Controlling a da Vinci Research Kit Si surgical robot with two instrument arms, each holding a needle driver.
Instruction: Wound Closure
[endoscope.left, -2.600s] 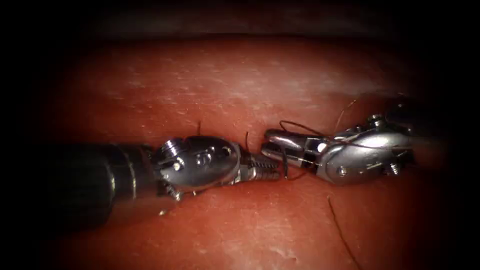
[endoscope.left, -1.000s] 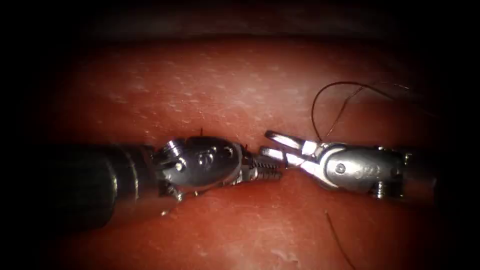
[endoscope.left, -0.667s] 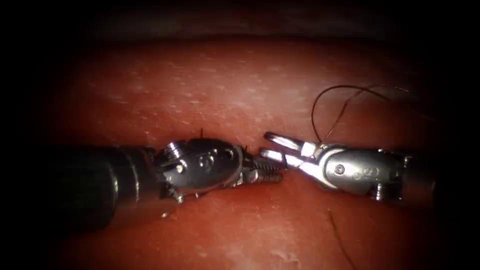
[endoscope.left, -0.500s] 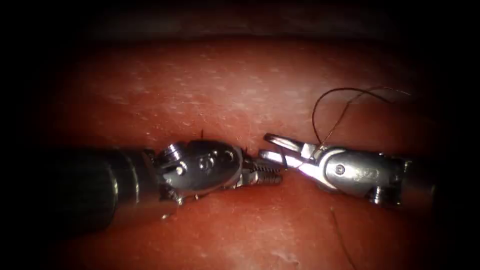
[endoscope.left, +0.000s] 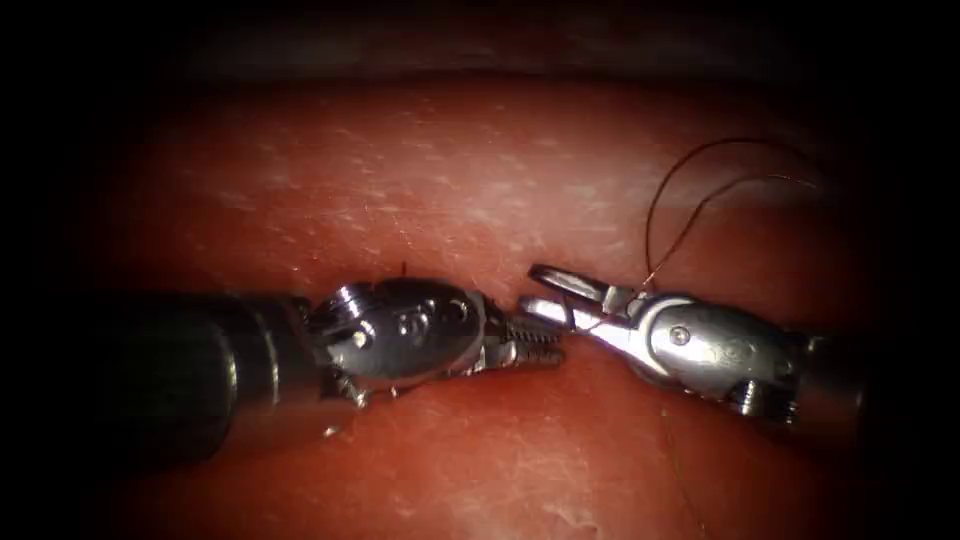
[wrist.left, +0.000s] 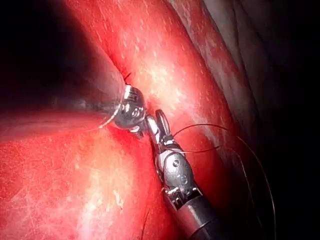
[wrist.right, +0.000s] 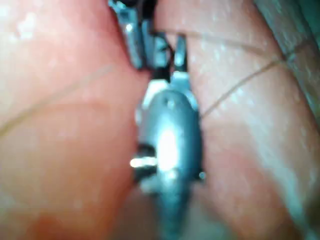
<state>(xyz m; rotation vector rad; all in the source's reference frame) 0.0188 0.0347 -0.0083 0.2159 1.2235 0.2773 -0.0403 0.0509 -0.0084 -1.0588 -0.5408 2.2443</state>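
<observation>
My left tool (endoscope.left: 545, 350) lies across the tissue (endoscope.left: 450, 180) from the left. Its serrated jaws are shut, and I see nothing held between them. My right tool (endoscope.left: 530, 288) comes in from the right with its jaws open, tips just above and against the left tool's tip. Dark thread (endoscope.left: 648, 220) rises from the base of the right jaws in a tall loop and trails off right. In the left wrist view the left tool (wrist.left: 141, 127) and right tool (wrist.left: 156, 125) meet tip to tip, with two thread (wrist.left: 225, 128) strands running off the right tool. The right wrist view has the right tool (wrist.right: 167, 55) open.
Two short thread ends (endoscope.left: 403, 268) stand up from the tissue just behind the left tool's wrist. A loose strand of thread (endoscope.left: 680, 470) lies on the tissue below the right tool. The surface around both tools is red.
The right tool has rolled and sunk slightly, its open jaws staying at the left tool's tip. Thread that lay over it has lifted into a loop that drifts right. The left tool barely moved.
</observation>
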